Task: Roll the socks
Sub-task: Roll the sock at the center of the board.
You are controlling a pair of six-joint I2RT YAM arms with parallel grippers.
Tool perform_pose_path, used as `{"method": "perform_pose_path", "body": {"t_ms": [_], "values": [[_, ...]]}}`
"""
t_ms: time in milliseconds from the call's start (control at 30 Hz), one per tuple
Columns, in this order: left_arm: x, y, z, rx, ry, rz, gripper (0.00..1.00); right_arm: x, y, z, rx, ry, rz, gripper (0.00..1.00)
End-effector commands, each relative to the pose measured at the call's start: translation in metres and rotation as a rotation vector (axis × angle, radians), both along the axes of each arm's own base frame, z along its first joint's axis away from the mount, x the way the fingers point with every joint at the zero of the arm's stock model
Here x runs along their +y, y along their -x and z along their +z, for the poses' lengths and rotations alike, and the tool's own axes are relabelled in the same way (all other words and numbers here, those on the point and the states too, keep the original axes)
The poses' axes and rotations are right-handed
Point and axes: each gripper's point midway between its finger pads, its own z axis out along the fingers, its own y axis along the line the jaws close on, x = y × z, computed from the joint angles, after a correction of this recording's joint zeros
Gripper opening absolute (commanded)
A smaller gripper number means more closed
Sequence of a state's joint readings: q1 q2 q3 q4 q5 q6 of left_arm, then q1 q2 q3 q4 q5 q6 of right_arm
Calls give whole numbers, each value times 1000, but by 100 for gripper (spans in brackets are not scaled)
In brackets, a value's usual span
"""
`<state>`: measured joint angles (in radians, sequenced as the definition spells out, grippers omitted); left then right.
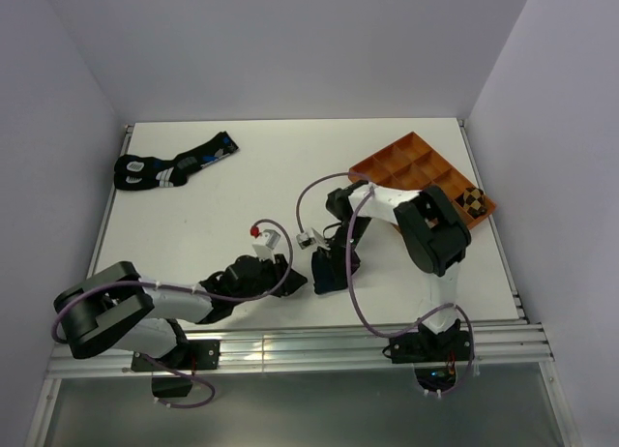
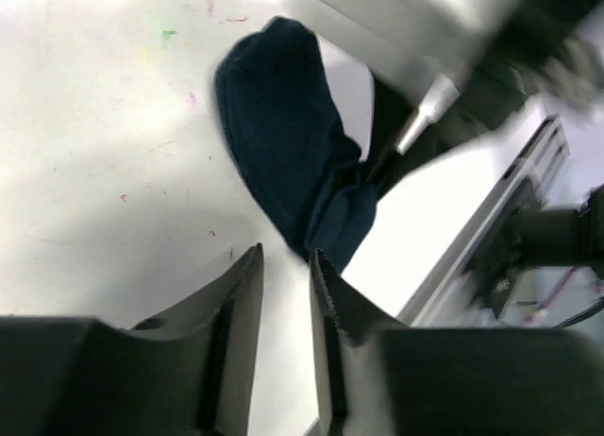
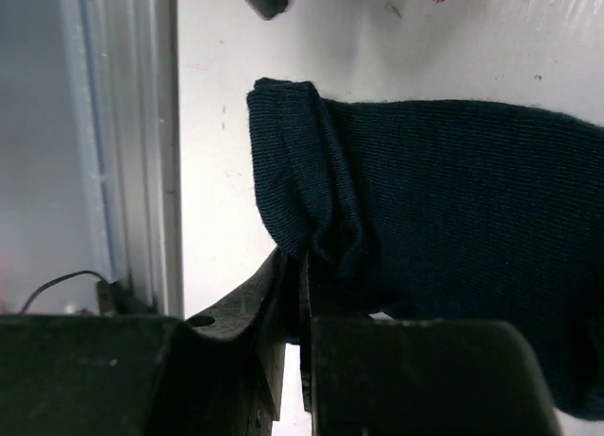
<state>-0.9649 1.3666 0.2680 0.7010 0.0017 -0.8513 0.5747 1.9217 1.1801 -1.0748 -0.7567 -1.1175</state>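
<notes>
Short plain dark-navy fabric sock lies flat on the white table near its front edge, btwn the two grippers. The right gripper has its fingers pressed together on a bunched fold at one end of that sock, fabric puckering up just above the tips. The rest of the sock runs away from the pinch, flat on the tabletop. An aluminium rail at the table edge sits just beside the folded end.

Left gripper is low over the table just beside the sock's near end. Its fingers are parted by a narrow gap w/ nothing in it; tips not touching the sock as far as the left wrist view shows.

Further out: a tan sock w/ dark-brown argyle diamonds, bundled up, sits in the near-right corner compartment of an orange divided plastic tray at the table's far right. A pair of black socks w/ blue and white markings lies at the far left, well apart from both arms.
</notes>
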Motion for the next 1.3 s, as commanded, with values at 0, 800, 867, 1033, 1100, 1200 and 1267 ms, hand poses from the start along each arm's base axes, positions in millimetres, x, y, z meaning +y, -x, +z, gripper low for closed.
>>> {"method": "perform_pose_path", "body": {"t_ms": [0,800,867,1033,1100,1200,1267], "values": [[-10,-9,29,-231,40,-6,33,-3,14,19,162,-12,2,8],[-81,21,12,-367,2,-349,44,-4,5,14,290,13,-60,8],[-81,23,8,-352,1,-360,43,-6,3,13,284,21,-72,8],[-79,28,0,-331,-5,-376,43,-9,2,13,286,20,-85,8],[-79,28,-3,-323,-9,-381,42,-9,0,12,283,18,-92,8],[-79,27,-7,-315,-15,-372,41,-11,0,12,287,19,-98,7],[-80,26,-10,-302,-22,-368,40,-12,1,11,289,21,-103,7]]}}
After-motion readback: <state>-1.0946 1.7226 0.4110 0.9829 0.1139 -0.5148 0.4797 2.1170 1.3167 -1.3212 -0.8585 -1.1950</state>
